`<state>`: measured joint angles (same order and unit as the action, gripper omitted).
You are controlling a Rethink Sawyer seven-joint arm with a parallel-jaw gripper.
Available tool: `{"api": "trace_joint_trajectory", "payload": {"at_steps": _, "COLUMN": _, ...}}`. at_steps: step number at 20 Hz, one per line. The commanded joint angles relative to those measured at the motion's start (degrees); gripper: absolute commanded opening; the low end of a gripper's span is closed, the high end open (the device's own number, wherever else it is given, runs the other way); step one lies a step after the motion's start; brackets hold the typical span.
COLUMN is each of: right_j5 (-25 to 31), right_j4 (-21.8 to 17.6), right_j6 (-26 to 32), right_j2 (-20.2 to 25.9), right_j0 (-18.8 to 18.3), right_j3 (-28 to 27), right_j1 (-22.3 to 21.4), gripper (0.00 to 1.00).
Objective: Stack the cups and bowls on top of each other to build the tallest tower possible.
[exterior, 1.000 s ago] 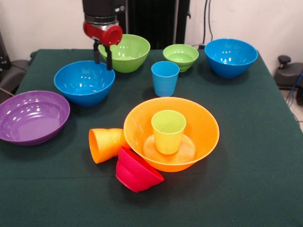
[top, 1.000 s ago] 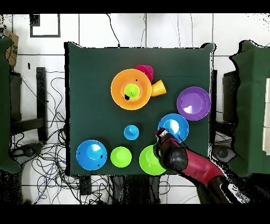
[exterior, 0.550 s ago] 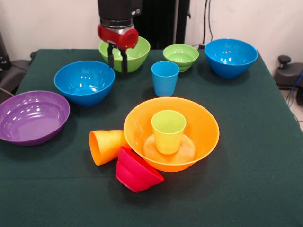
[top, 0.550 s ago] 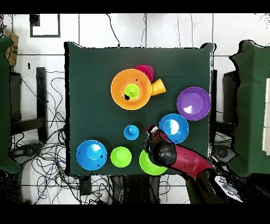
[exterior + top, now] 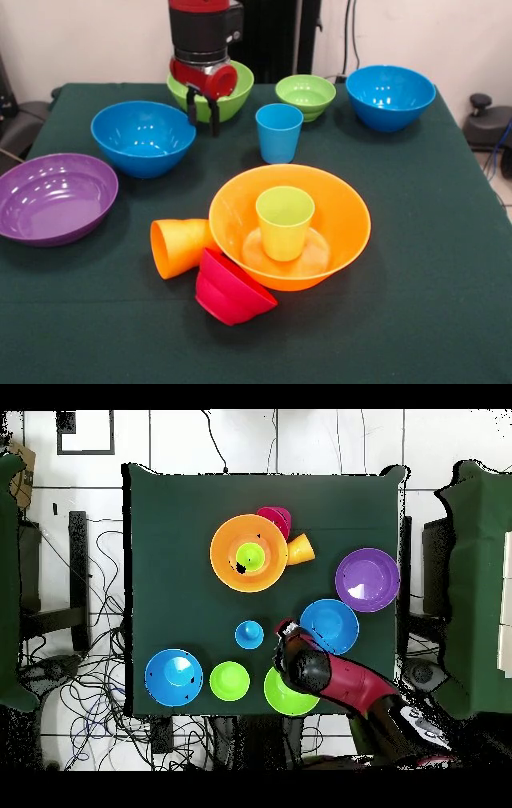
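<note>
Front view: the hand (image 5: pixel 203 111) hangs above the desk (image 5: pixel 416 240) between the near blue bowl (image 5: pixel 143 138) and the blue cup (image 5: pixel 278 132), just in front of the large green bowl (image 5: pixel 228 86). Its two short fingers stand fully parted with nothing between them, so it looks released and empty.

The tower is barely begun: the big orange bowl (image 5: pixel 290 224) sits mid-desk with the lime cup (image 5: pixel 284 221) upright inside it. The orange cup (image 5: pixel 179 245) lies on its side touching that bowl's wall, and the small red bowl (image 5: pixel 230 289) leans tipped against the same wall. The purple bowl (image 5: pixel 53 196), the small green bowl (image 5: pixel 306 95) and the far blue bowl (image 5: pixel 390 96) stand apart.

Risks, as I judge them: the hand sits close to three glossy rims, so a descent could clip one and skid it. A tapered cup may slip from a pinch. The two tipped pieces could roll if the orange bowl is nudged.

The desk wears a dark green cloth that fills most of its top. From overhead, the pale floor (image 5: pixel 180 444) round it is strewn with cables (image 5: pixel 95 674), with dark furniture at both sides.
</note>
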<state>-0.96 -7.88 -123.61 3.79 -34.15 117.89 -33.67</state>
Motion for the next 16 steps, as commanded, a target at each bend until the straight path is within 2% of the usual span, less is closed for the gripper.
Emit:
{"api": "trace_joint_trajectory", "payload": {"at_steps": 1, "right_j5": -0.9, "right_j4": 1.2, "right_j6": -6.1, "right_j2": 1.2, "right_j0": 0.2, "right_j3": -6.0, "right_j1": 5.1, "gripper": 1.00}}
{"api": "trace_joint_trajectory", "payload": {"at_steps": 8, "right_j5": -0.8, "right_j4": 1.1, "right_j6": -5.8, "right_j2": 1.9, "right_j0": -0.3, "right_j3": -6.4, "right_j1": 5.3, "gripper": 1.00}}
{"api": "trace_joint_trajectory", "payload": {"at_steps": 10, "right_j5": -0.1, "right_j4": 1.1, "right_j6": -5.9, "right_j2": 1.8, "right_j0": -0.4, "right_j3": -5.8, "right_j1": 4.3, "gripper": 1.00}}
{"api": "trace_joint_trajectory", "payload": {"at_steps": 13, "right_j5": 2.6, "right_j4": 1.3, "right_j6": -5.5, "right_j2": 1.4, "right_j0": -0.7, "right_j3": -3.9, "right_j1": 0.6, "gripper": 1.00}}
{"api": "trace_joint_trajectory", "payload": {"at_steps": 16, "right_j5": 3.8, "right_j4": 1.3, "right_j6": -5.1, "right_j2": 2.0, "right_j0": -1.1, "right_j3": -3.6, "right_j1": -0.7, "gripper": 1.00}}
